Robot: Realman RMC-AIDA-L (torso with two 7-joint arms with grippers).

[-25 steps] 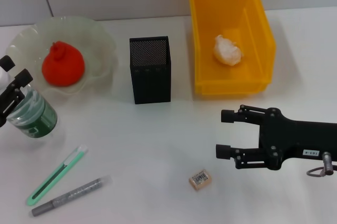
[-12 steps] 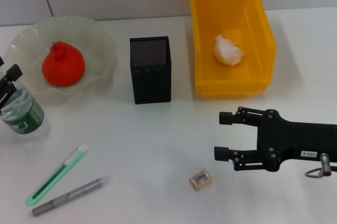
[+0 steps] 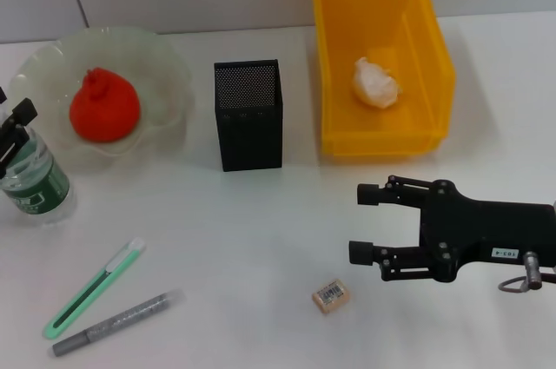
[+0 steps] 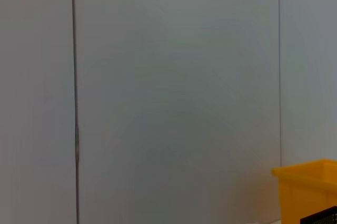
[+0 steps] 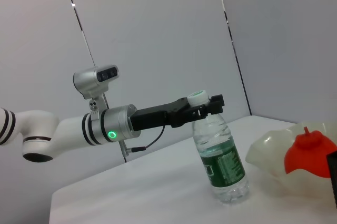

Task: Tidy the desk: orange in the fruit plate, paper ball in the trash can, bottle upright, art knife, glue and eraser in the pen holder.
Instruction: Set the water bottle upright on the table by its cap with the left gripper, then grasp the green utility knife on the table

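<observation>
**Bottle stood up; small items still out**

White desk [image 3: 261,230]: the left tool [image 3: 12,130] grips the neck of the clear green-labelled plastic bottle [image 3: 33,180], tilted a second ago, now upright. Rightward, the tiny beige eraser [image 3: 330,296] lies just beside the open right tool [image 3: 363,223].

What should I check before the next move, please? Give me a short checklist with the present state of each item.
1. Bottle standing upright on the table: ok.
2. Left pincer released from the bottle neck: not ok, it is at the cap.
3. Orange inside the fruit plate: ok.
4. Paper ball inside the trash can: ok.
5. Eraser in the pen holder: not ok, it lies on the table near the open right pincer.
6. Green knife and grey glue pen in the pen holder: not ok, both lie on the table.
</observation>
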